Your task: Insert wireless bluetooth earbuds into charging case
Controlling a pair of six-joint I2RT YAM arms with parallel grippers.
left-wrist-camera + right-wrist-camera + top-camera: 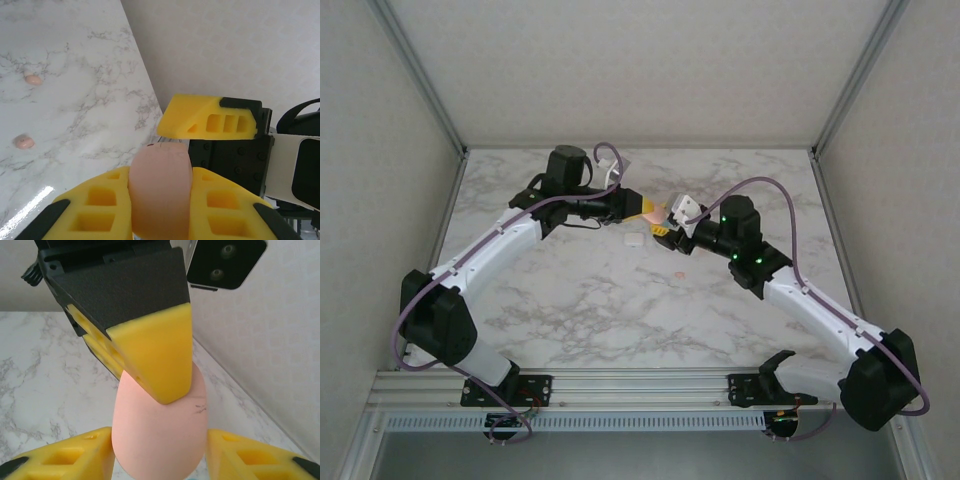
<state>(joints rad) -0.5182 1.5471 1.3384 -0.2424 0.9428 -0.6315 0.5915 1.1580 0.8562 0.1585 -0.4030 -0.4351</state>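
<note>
1. Left end effector (641, 207) is clamped on the pink case (160, 185), held up off the table (570, 300), upper middle of the top view.
2. Right end effector (666, 227) meets it there. Its fingers (75, 452) sit on either side of the same case, very close. Cannot tell whether they press it or stand just apart.
3. Case looks like a shut pebble, with no open lid or seam to be seen.
4. Two pinkish earbuds (33, 79) (23, 142) lie loose on the table at the left of the left wrist view, well apart from the case.
5. A white piece (636, 239) lies on the table just below the end effectors. Too big for a bud, it looks more like a case.
6. Progress looks early: case picked up, no bud inside. Left to do: open the case, pick up the buds, seat them.
</note>
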